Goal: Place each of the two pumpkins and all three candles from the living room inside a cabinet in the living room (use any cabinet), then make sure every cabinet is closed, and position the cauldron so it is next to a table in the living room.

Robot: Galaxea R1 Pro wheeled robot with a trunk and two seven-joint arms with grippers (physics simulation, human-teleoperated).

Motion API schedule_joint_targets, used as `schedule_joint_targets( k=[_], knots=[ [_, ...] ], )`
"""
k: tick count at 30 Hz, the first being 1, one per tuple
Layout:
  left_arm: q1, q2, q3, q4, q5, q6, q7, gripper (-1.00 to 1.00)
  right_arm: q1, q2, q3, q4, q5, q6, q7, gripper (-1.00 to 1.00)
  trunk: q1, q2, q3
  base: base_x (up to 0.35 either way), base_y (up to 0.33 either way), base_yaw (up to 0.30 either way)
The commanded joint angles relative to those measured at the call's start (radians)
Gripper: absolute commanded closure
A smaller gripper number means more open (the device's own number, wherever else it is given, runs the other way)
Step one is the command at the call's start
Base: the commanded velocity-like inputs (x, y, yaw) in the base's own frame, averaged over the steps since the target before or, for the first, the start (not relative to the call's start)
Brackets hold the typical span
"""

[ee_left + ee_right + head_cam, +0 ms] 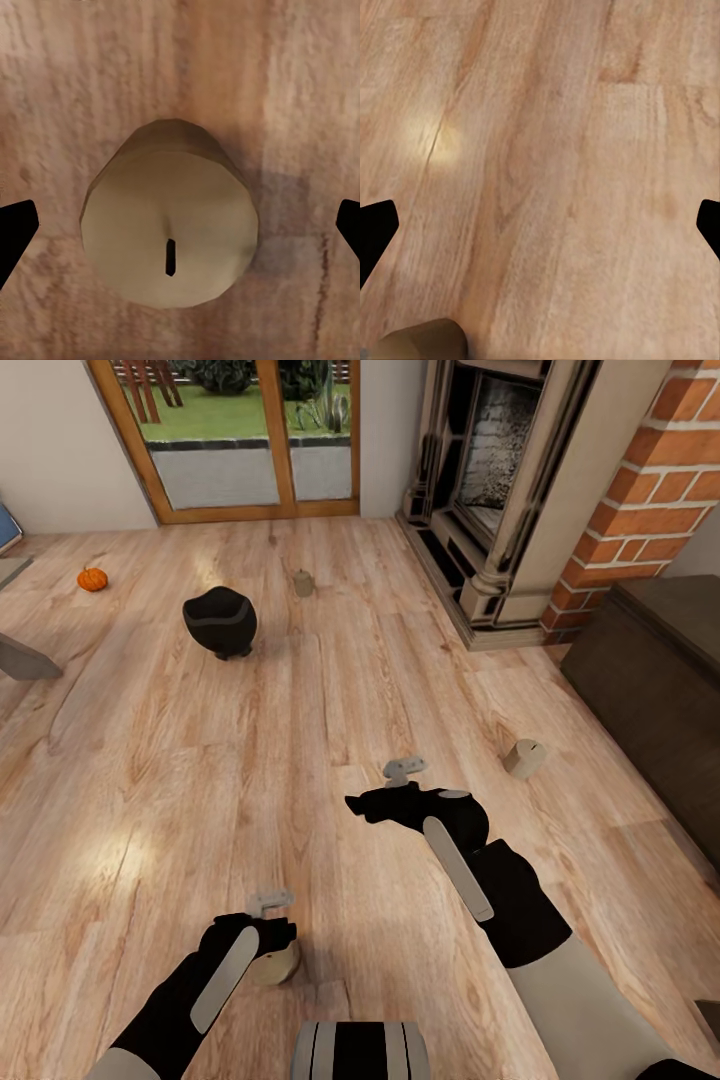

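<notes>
My left gripper (258,938) hangs open straight above a beige candle (278,964) standing on the wood floor. In the left wrist view the candle (169,225) lies between the wide-apart fingertips (15,225), untouched. My right gripper (372,805) is open over bare floor, and its wrist view catches a candle's edge (424,343). A second candle (524,757) lies near the dark-brown cabinet (650,670) at the right. A third candle (304,583) stands far off beside the black cauldron (220,621). One orange pumpkin (92,579) sits at the far left. The table cannot be made out for sure.
A stone fireplace (490,490) and brick column (660,480) stand at the back right. A glass patio door (250,440) fills the back wall. A grey slanted piece (22,658) juts in at the left edge.
</notes>
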Motion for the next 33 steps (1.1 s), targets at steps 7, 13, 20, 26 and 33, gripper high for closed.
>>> schedule_joint_targets(
  k=[7, 13, 20, 26, 33],
  knots=[
    [-0.001, 0.001, -0.003, -0.001, 0.009, -0.001, 0.012, -1.00, -0.001, 0.001, 0.001, 0.003, -0.011, 0.003, -0.010, -1.00, 0.002, -0.001, -0.016, 0.000, 0.000, 0.000],
    [-0.001, 0.001, -0.002, -0.001, 0.008, -0.002, 0.011, -1.00, -0.001, 0.001, 0.002, 0.005, -0.011, 0.002, -0.010, -1.00, 0.004, -0.003, -0.039, 0.000, 0.000, 0.000],
    [-0.001, 0.001, -0.002, -0.001, 0.006, -0.008, 0.008, -1.00, -0.001, 0.001, 0.002, 0.005, -0.011, 0.001, -0.010, -1.00, 0.004, -0.003, -0.039, 0.000, 0.000, 0.000],
    [-0.001, 0.001, -0.003, 0.014, -0.002, -0.013, 0.006, -1.00, -0.001, 0.001, 0.002, 0.006, -0.011, 0.000, -0.012, -1.00, 0.007, -0.004, -0.059, 0.000, 0.000, 0.000],
    [-0.001, 0.002, -0.002, 0.016, -0.002, -0.015, 0.006, -1.00, -0.001, 0.001, 0.004, 0.009, -0.010, 0.000, -0.014, -1.00, 0.009, -0.005, -0.078, 0.000, 0.000, 0.000]
  ],
)
